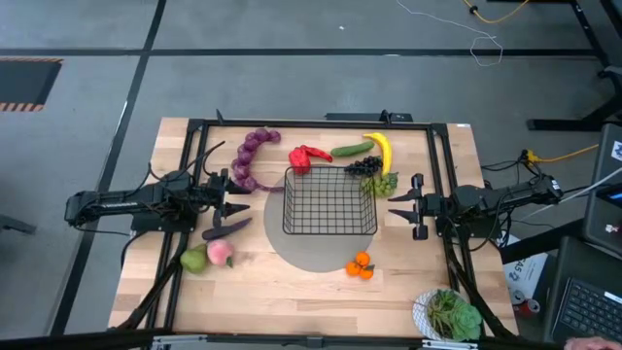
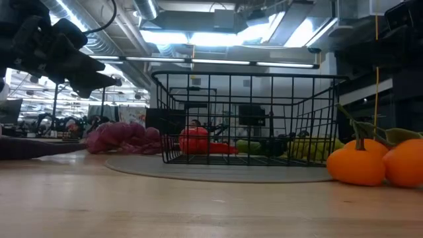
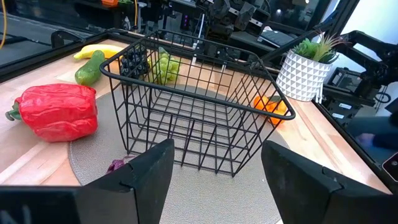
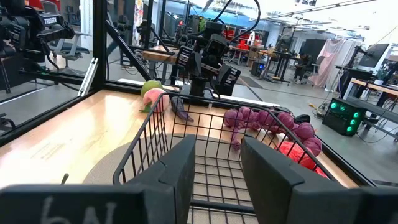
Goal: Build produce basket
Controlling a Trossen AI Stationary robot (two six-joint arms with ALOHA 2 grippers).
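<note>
The black wire basket [image 1: 328, 201] stands on a round grey mat [image 1: 311, 251] at the table's middle, with nothing inside it. My left gripper [image 1: 238, 197] hovers open at its left side, and my right gripper [image 1: 400, 206] hovers open at its right side. Both point at the basket and touch nothing. Purple onion string [image 1: 255, 156], red pepper [image 1: 306, 156], cucumber [image 1: 352, 149], banana [image 1: 381, 149], dark grapes [image 1: 362, 166] and green grapes [image 1: 379, 183] lie behind the basket. Eggplant [image 1: 225, 229], pear [image 1: 194, 260] and peach [image 1: 220, 252] lie near-left. The oranges [image 1: 361, 264] lie near-right.
A white bowl with a leafy plant [image 1: 449, 313] stands at the table's near right corner. A black frame rail [image 1: 311, 123] runs around the work area. Bare wood lies along the near edge between the peach and the oranges.
</note>
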